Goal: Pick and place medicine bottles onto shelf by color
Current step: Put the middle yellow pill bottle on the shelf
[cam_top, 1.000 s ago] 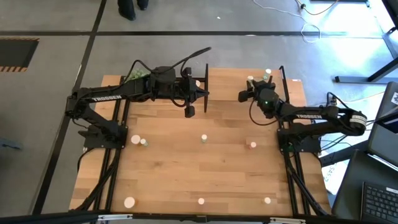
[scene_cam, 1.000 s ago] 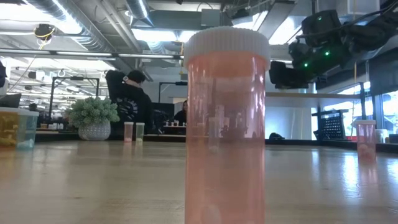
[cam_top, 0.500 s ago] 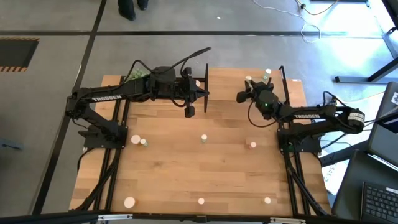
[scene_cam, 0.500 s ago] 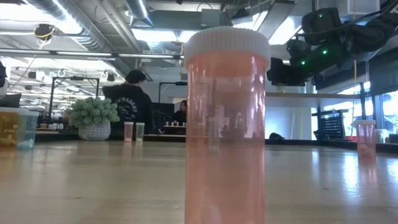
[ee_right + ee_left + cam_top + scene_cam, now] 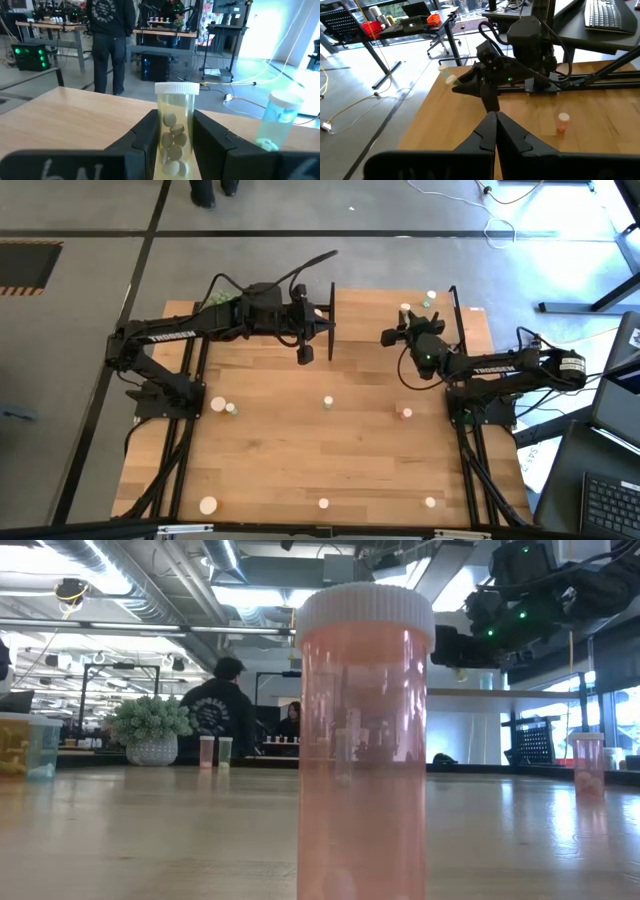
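My right gripper (image 5: 405, 316) reaches level over the far right of the shelf (image 5: 365, 310), shut on a yellowish medicine bottle (image 5: 174, 131) that is full of pale pills and has a white cap (image 5: 405, 308). A bluish-green bottle (image 5: 280, 121) stands beside it on the same light-wood board. My left gripper (image 5: 305, 357) hangs shut on nothing by the shelf's left post (image 5: 332, 320). Several more bottles stand on the tabletop, among them a pink one (image 5: 405, 413) and a big orange one (image 5: 365, 740) near the front edge. My right gripper pinches the yellowish bottle's body (image 5: 175, 117) below the cap between its two fingers (image 5: 145, 135), one on each side. The fingers come level from the table's near side. The bottle is upright. The gripper hides its bottom, so I cannot tell whether it rests on the board.
A green plant ball in a white pot (image 5: 150, 730) sits at the table's far left. Two small bottles (image 5: 225, 407) stand at mid left, one at the middle (image 5: 327, 402), and others along the front edge (image 5: 207, 505). The shelf's right post (image 5: 455, 315) is close to my right arm.
My right gripper has risen a little and swung slightly at the wrist, still shut on the yellowish bottle, which stays upright. My left arm has kept still.
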You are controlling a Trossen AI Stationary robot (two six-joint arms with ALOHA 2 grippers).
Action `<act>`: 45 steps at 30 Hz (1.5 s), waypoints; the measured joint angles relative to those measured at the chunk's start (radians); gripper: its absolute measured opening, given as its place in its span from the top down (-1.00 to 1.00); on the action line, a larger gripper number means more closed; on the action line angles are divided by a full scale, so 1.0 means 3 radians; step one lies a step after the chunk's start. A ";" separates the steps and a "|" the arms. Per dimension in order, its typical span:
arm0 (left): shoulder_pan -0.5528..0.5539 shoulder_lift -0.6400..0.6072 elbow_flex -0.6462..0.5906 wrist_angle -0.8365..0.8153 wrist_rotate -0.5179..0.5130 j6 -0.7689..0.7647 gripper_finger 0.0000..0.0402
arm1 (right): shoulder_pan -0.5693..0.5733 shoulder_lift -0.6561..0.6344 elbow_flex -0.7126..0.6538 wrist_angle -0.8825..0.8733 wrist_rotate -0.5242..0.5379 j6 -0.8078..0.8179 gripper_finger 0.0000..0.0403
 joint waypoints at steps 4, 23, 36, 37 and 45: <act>0.0018 0.0000 0.0000 0.0000 0.0006 -0.0002 1.00 | 0.0011 0.0018 -0.0107 0.0045 0.0001 0.0084 0.48; 0.0140 0.0000 0.0000 -0.0001 0.0004 -0.0001 1.00 | 0.0083 0.0016 -0.0416 0.0356 0.0229 0.0082 0.48; 0.0142 0.0001 0.0000 -0.0001 0.0006 -0.0004 1.00 | 0.0082 0.0015 -0.0415 0.0310 0.0202 0.0085 0.48; 0.0142 0.0001 0.0000 -0.0001 0.0006 -0.0004 1.00 | 0.0082 0.0015 -0.0415 0.0309 0.0201 0.0078 0.48; 0.0142 0.0001 0.0000 -0.0001 0.0006 -0.0006 1.00 | 0.0082 0.0015 -0.0415 0.0303 0.0198 0.0118 0.48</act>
